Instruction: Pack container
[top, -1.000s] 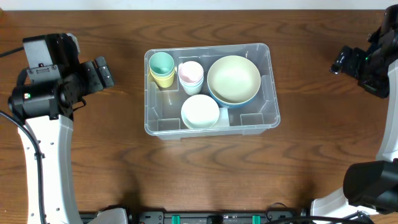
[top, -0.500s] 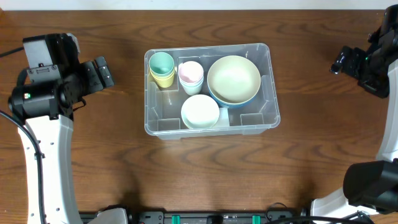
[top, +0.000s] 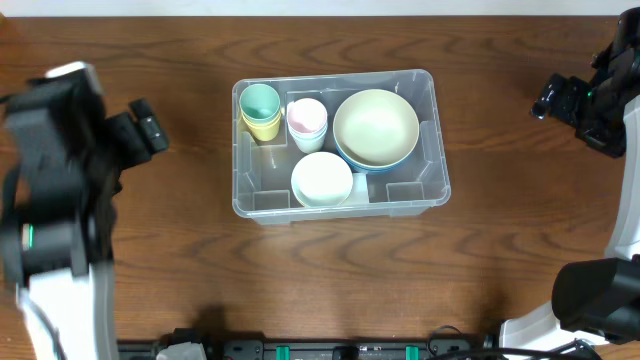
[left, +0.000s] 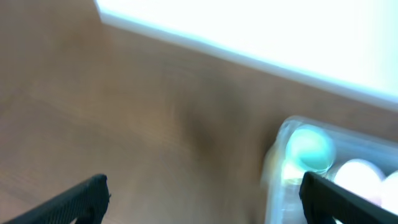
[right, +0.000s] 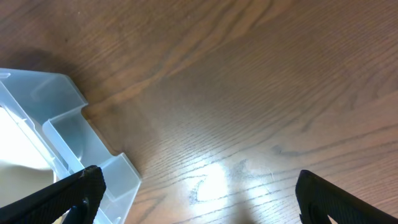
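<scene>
The clear plastic container (top: 438, 150) sits mid-table and holds stacked teal and yellow cups (top: 260, 103), pink and white cups (top: 307, 118), a large cream bowl (top: 375, 127) on a blue one, and a white bowl (top: 321, 179). My left gripper (top: 145, 130) is left of it, blurred, open and empty. In the left wrist view that gripper (left: 202, 193) spans bare table, with the container's corner (left: 280, 162) and teal cup (left: 309, 149) to the right. My right gripper (top: 550, 98) hangs far right, open. In its own view the right gripper (right: 199, 190) frames bare wood beside the container's corner (right: 68, 124).
The dark wooden table (top: 520, 250) surrounds the container on all sides. A bright white strip (left: 261, 31) runs beyond the table's far edge in the left wrist view. The arm bases stand at the lower left (top: 60, 310) and lower right (top: 590, 300).
My left arm has swung and now looks blurred and larger in the overhead view, its gripper shifted slightly left and raised. The right arm and the container's contents are unchanged.
</scene>
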